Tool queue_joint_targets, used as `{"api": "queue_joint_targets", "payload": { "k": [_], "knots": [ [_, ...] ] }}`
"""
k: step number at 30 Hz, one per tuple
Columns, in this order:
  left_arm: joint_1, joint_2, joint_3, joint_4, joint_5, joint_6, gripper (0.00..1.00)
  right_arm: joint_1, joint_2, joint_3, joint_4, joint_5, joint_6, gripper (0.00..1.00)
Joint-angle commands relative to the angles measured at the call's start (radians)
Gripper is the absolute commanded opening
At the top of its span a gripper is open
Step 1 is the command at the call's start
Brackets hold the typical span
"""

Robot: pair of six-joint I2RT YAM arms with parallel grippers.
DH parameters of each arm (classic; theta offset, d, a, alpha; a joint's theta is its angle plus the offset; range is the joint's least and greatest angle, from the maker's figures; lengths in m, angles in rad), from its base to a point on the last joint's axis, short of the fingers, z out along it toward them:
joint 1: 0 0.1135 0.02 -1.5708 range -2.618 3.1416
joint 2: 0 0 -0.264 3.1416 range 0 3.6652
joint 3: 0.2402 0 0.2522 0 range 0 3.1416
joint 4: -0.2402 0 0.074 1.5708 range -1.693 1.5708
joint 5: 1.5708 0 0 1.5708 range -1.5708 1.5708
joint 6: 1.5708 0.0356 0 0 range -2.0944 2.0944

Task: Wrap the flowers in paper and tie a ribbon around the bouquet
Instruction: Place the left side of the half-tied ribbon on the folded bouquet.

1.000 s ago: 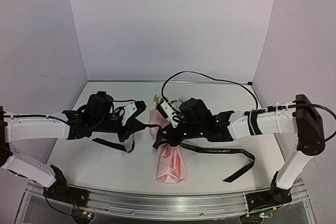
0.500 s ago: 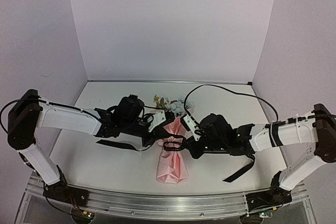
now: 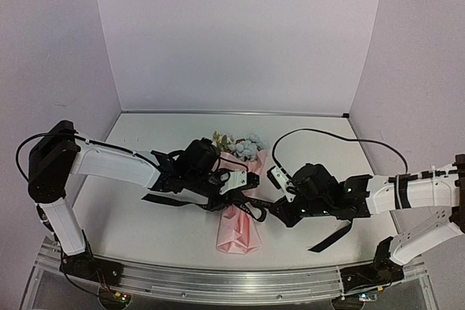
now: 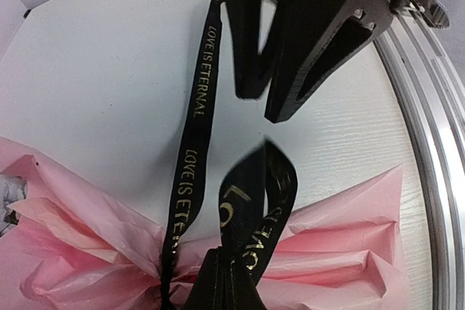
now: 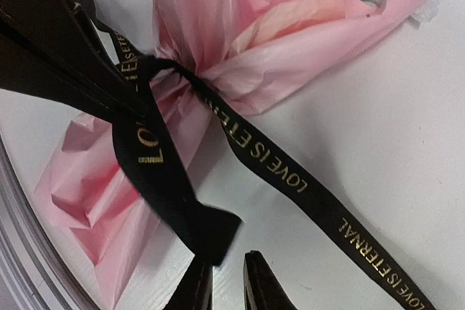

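Where pale lilac walls (image 3: pixel 232 34) close three sides, one white table (image 3: pixel 131 230) is seen, edged by one metal rail (image 3: pixel 240 281); the left arm (image 3: pixel 116 165) and the right arm (image 3: pixel 407 192) are reached inward over it; one bouquet (image 3: pixel 240 201) is laid at its middle; one sheet of pink paper (image 3: pixel 236 236) is gathered round the stems; one black ribbon (image 5: pixel 269 157) is cinched at the waist; the left gripper (image 4: pixel 267 107) is closed above it, a strand passing beside, any pinch not discernible; the right gripper (image 5: pixel 227 281) is slightly parted, the ribbon's end just off its tips; the flowers (image 3: pixel 243 147) are shown at the far end; LOVE IS ETERNAL is printed in gold.
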Motion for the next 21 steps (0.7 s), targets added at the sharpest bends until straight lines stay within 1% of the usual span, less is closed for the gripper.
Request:
{"api": "queue_joint_targets", "payload": {
  "k": [1,4,6,8,10,11,13,14,17,19,21],
  "knots": [
    [-0.02,0.028,0.066,-0.065,0.008,0.075,0.0,0.005,-0.066,-0.021,-0.099,0.029,0.053,0.24],
    [-0.031,0.043,0.072,-0.067,0.001,0.09,0.0,0.005,-0.115,-0.025,-0.195,0.061,0.096,0.36],
    [-0.041,0.049,0.075,-0.07,-0.003,0.1,0.0,0.004,-0.153,-0.013,-0.304,0.126,0.148,0.44],
    [-0.051,0.06,0.084,-0.081,-0.011,0.112,0.0,-0.002,-0.185,0.015,-0.437,0.219,0.19,0.49],
    [-0.061,0.072,0.097,-0.091,-0.022,0.123,0.0,-0.014,-0.206,0.054,-0.576,0.272,0.205,0.52],
    [-0.066,0.077,0.101,-0.09,-0.033,0.128,0.02,-0.022,-0.21,0.068,-0.62,0.295,0.207,0.55],
    [-0.074,0.09,0.113,-0.082,-0.051,0.134,0.06,-0.063,-0.22,0.094,-0.723,0.321,0.238,0.6],
    [-0.077,0.096,0.118,-0.077,-0.062,0.137,0.08,-0.093,-0.226,0.091,-0.747,0.323,0.259,0.61],
    [-0.084,0.106,0.129,-0.052,-0.088,0.14,0.13,-0.211,-0.26,0.05,-0.791,0.3,0.362,0.63],
    [-0.086,0.106,0.129,-0.036,-0.097,0.139,0.17,-0.275,-0.275,0.022,-0.823,0.323,0.401,0.64],
    [-0.086,0.104,0.126,-0.031,-0.103,0.136,0.21,-0.312,-0.289,-0.001,-0.851,0.359,0.416,0.67]
  ]
}}
